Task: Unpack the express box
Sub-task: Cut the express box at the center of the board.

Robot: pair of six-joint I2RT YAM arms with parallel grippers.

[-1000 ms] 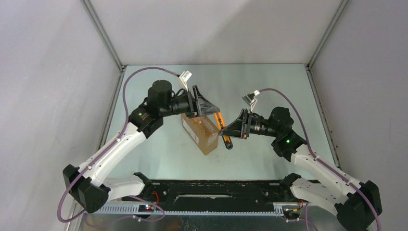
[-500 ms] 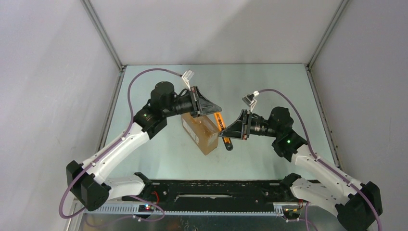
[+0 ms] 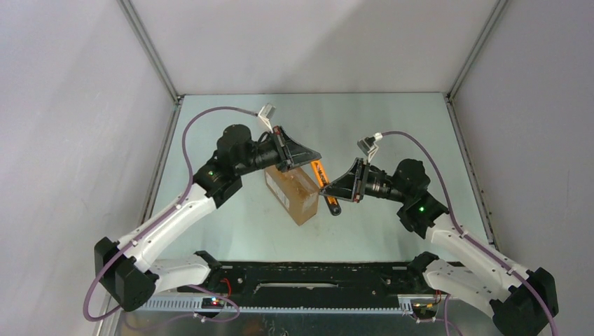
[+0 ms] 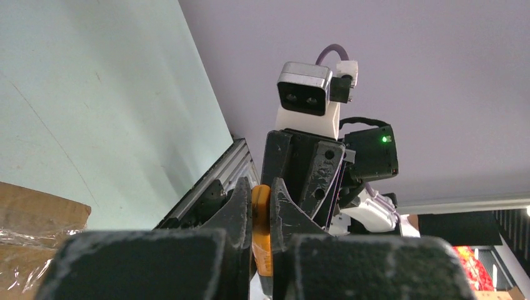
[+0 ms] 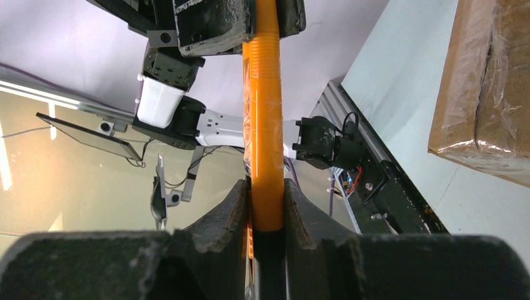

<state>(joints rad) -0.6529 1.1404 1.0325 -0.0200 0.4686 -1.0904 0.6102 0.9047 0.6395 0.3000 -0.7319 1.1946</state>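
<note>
The express box (image 3: 291, 194), brown cardboard under clear tape, lies on the table between the two arms. An orange-and-black utility knife (image 3: 321, 178) hangs in the air just right of the box. My left gripper (image 3: 313, 162) is shut on the knife's orange far end, seen pinched between the jaws (image 4: 261, 187). My right gripper (image 3: 328, 194) is shut on the knife where orange meets black (image 5: 267, 187). In the right wrist view the orange knife body (image 5: 264, 125) runs up to the left gripper's fingers (image 5: 212, 19), and the box (image 5: 490, 81) shows at the right.
The pale green table (image 3: 231, 217) is enclosed by grey walls with metal rails (image 3: 160, 175) along its edges. A black base bar (image 3: 308, 276) runs along the near edge between the arm mounts. The right arm's wrist camera (image 4: 305, 92) faces my left gripper closely.
The left gripper has closed on the knife's orange end, and its arm shifted slightly. The right gripper has kept its grip, and the box has not moved.
</note>
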